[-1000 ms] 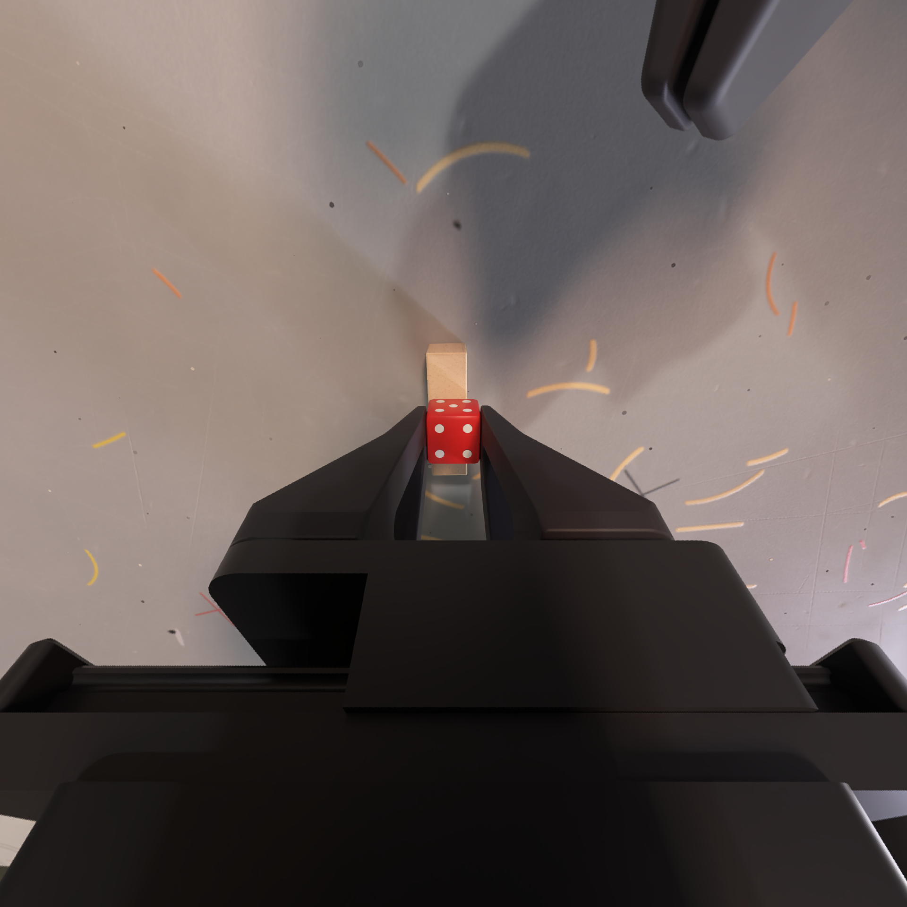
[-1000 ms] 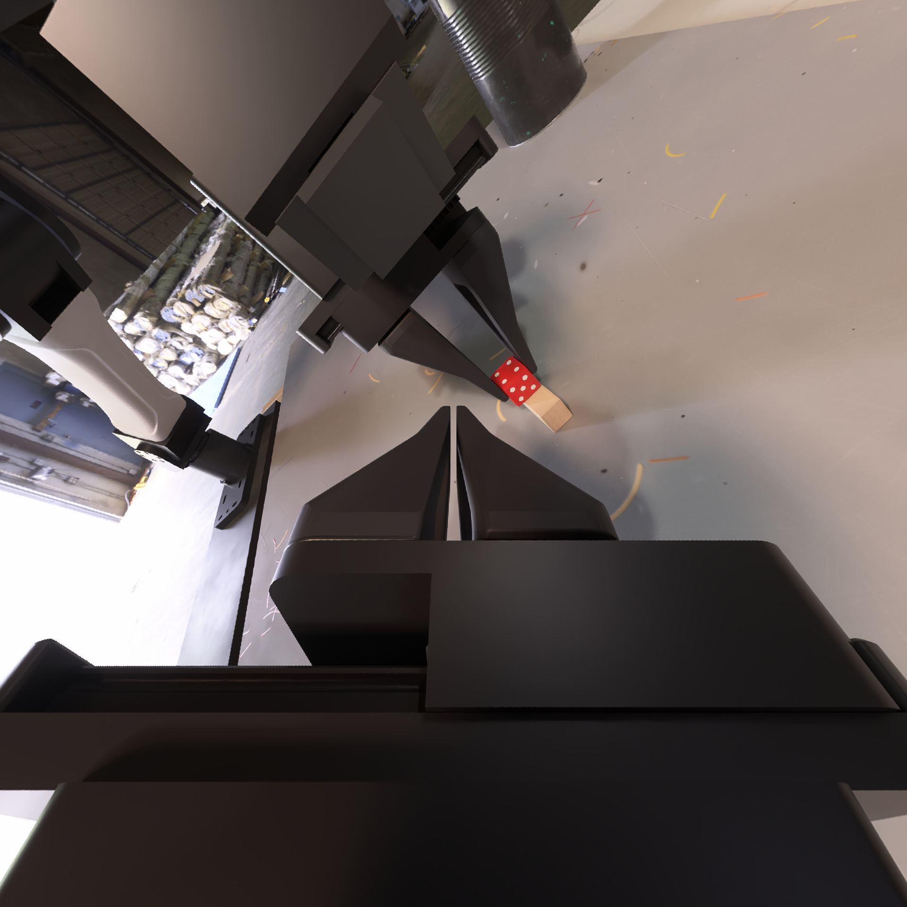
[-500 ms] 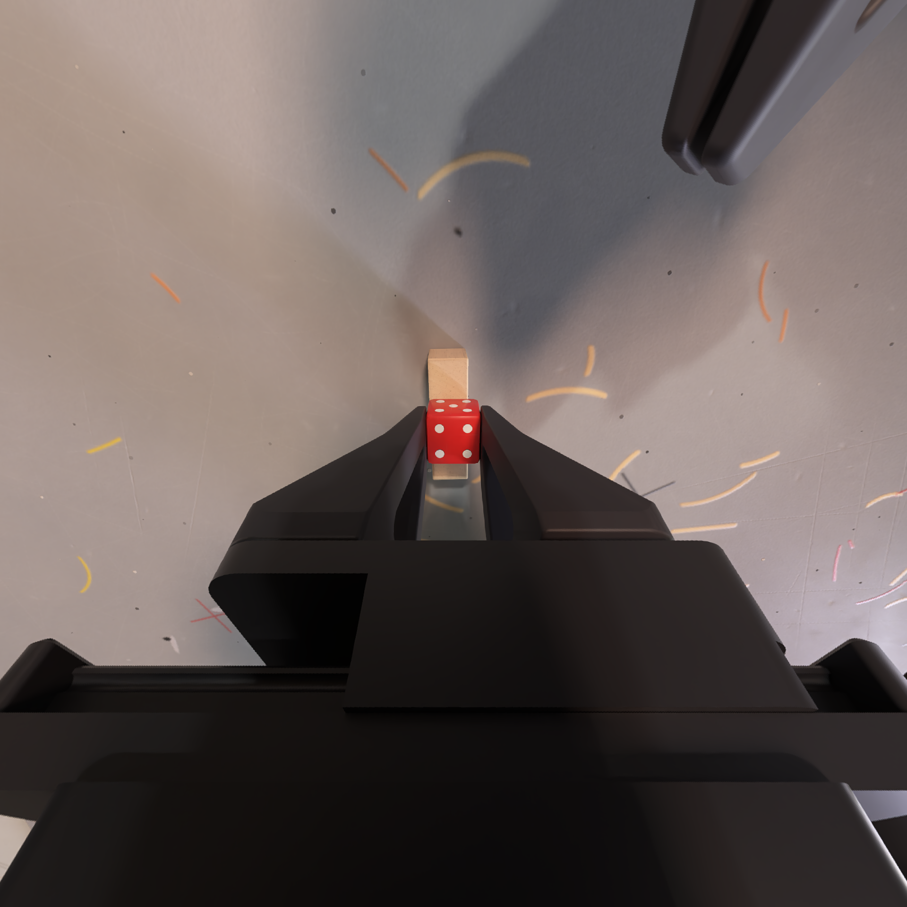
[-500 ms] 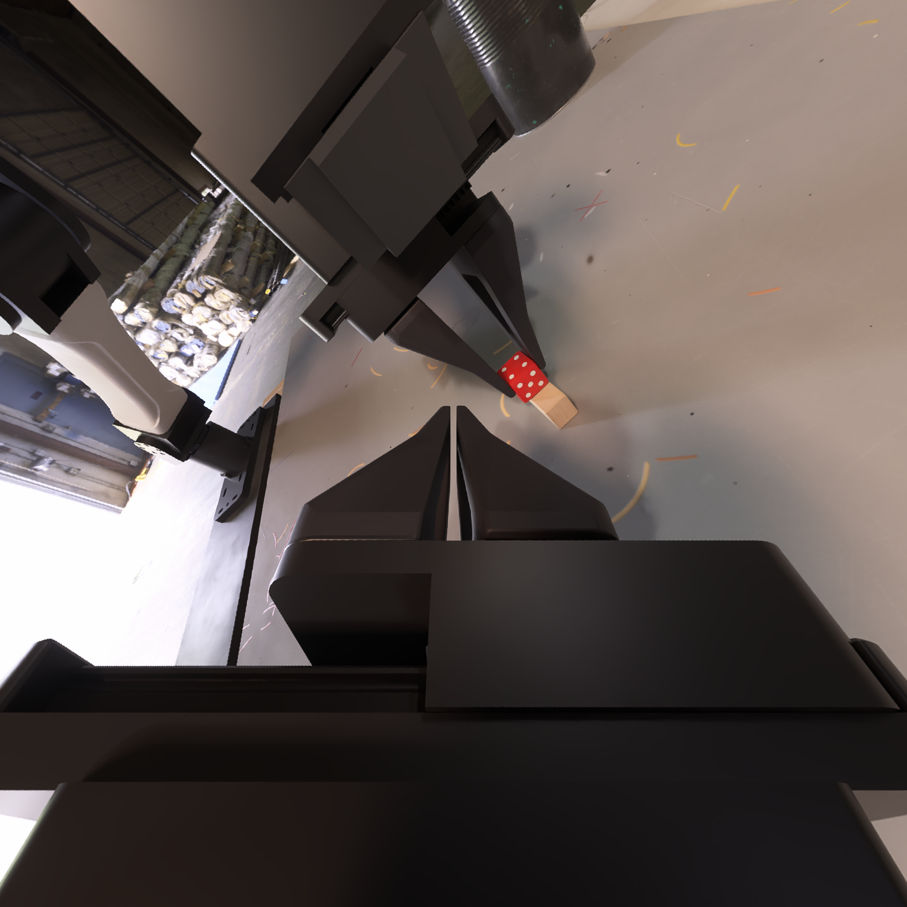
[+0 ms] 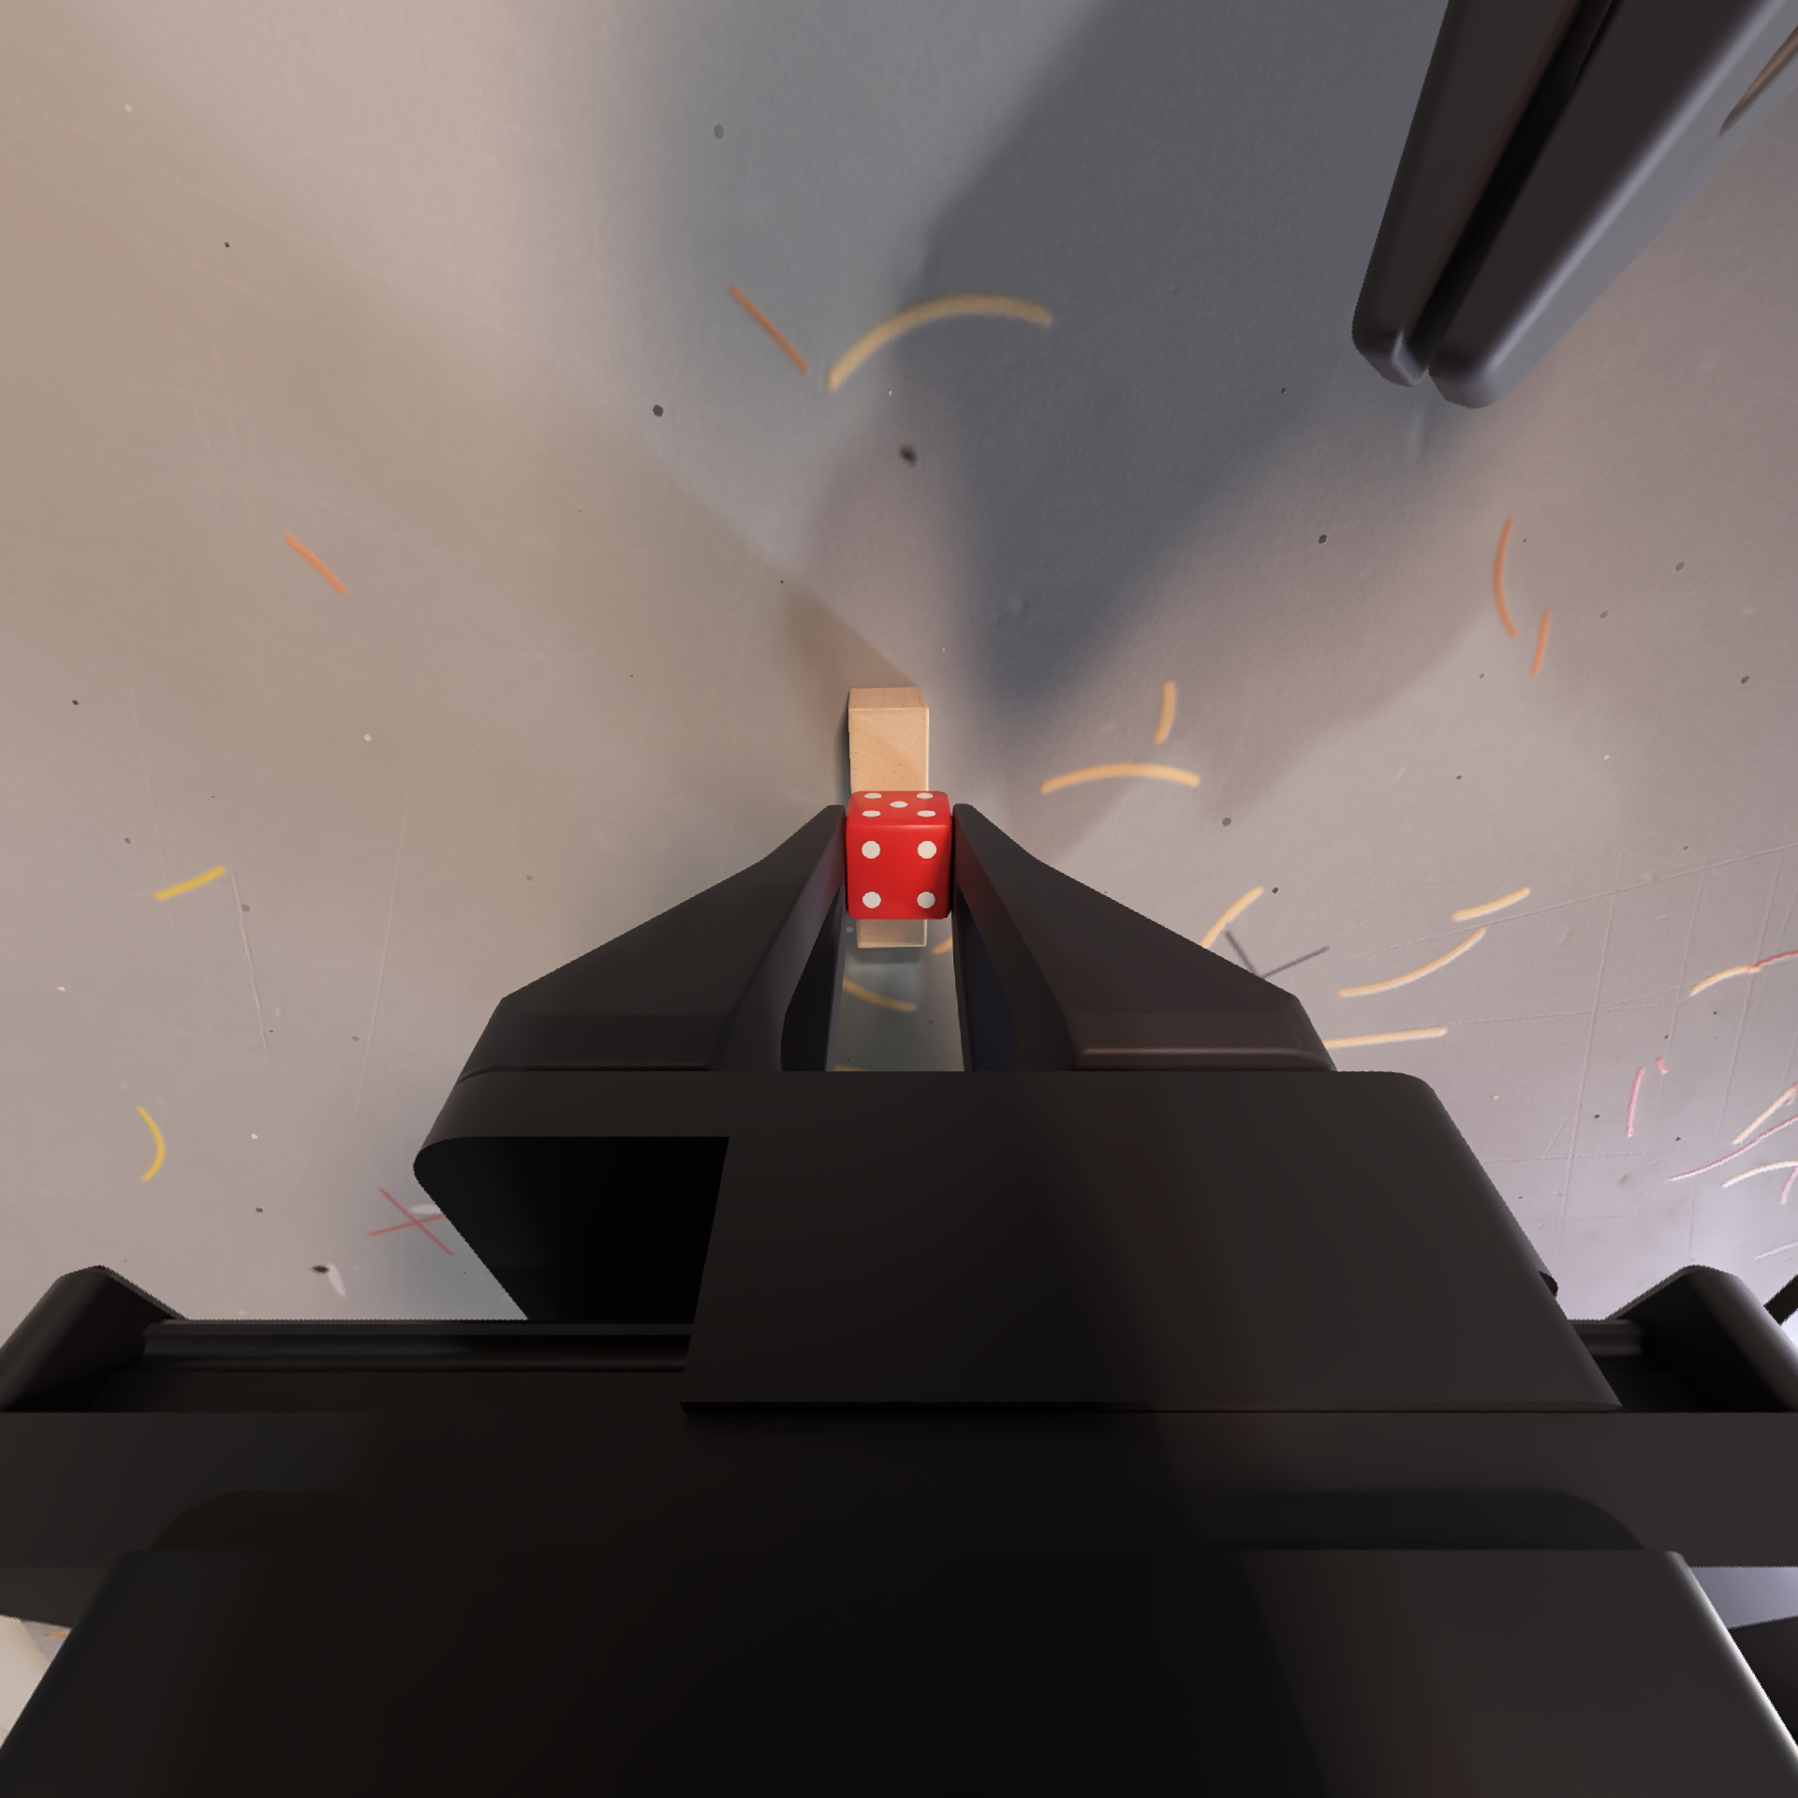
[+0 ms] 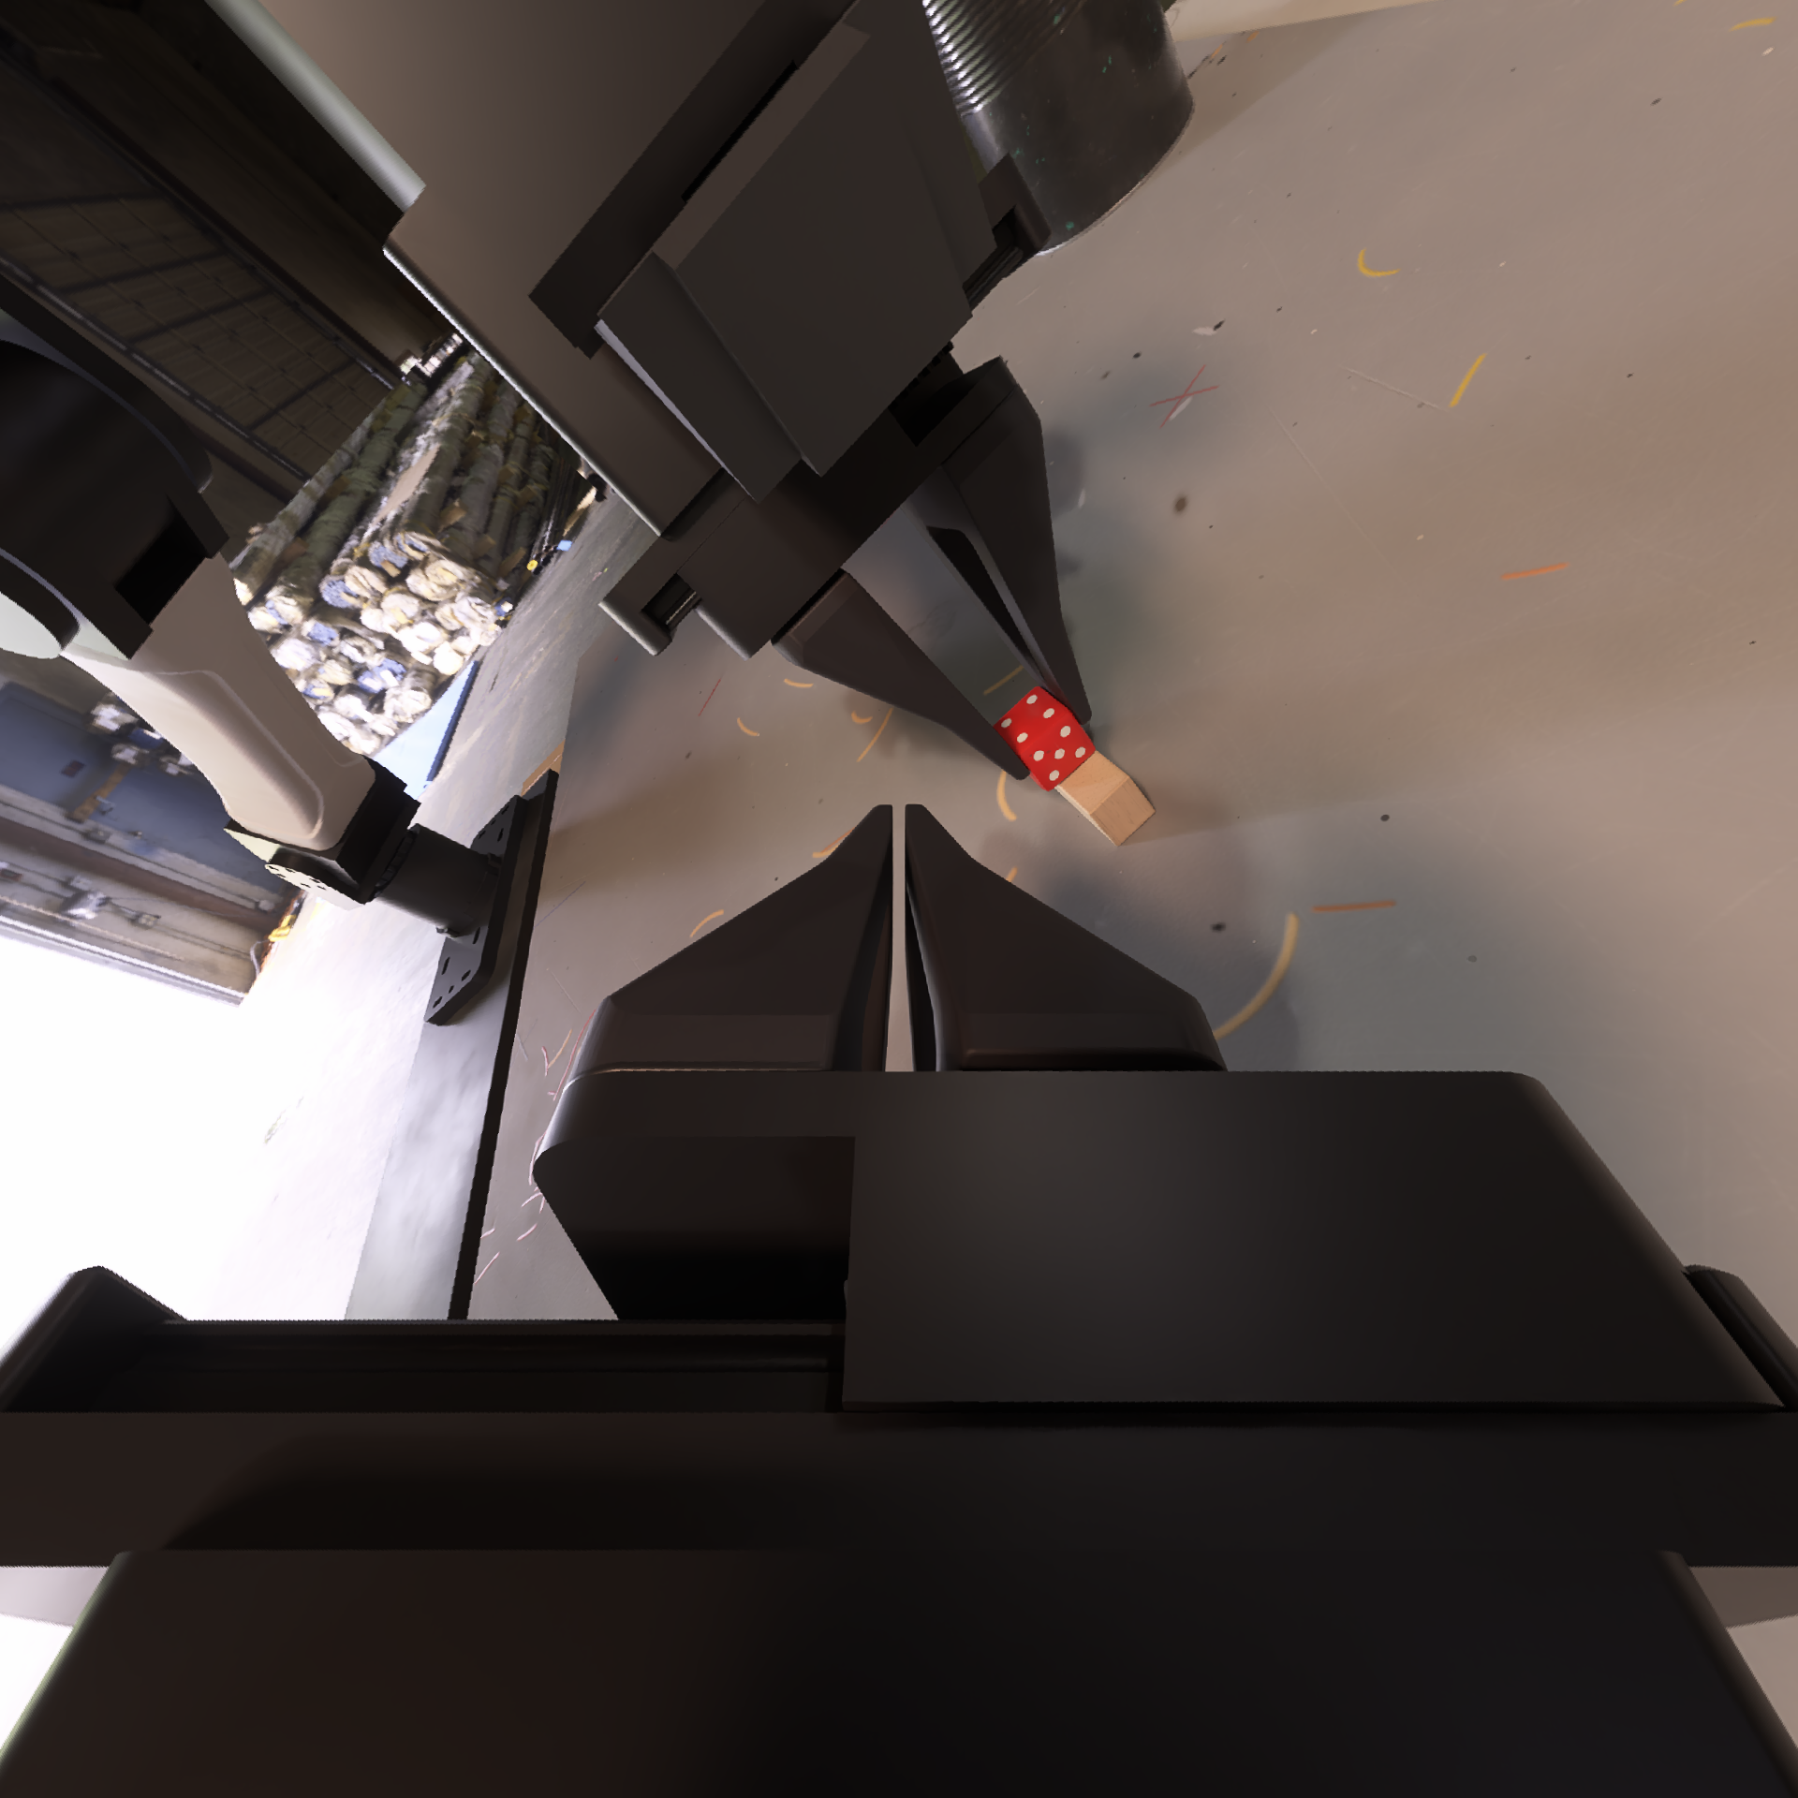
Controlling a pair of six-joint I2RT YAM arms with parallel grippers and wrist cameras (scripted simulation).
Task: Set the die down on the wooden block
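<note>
Left claw [image 5: 897,861] clenched on red die [image 5: 897,856]; we hold it right over wooden block [image 5: 887,739] on bench [image 5: 389,584]. Since half second ago die barely shifted against block; from right wrist view die [image 6: 1043,737] seems touching block [image 6: 1109,798], contact uncertain. Right claw [image 6: 897,812] clamped empty, drawn farther off. We judge release next.

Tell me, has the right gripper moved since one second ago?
Yes. In the left wrist view, the right gripper has slid toward the lower right, away from the block.
</note>
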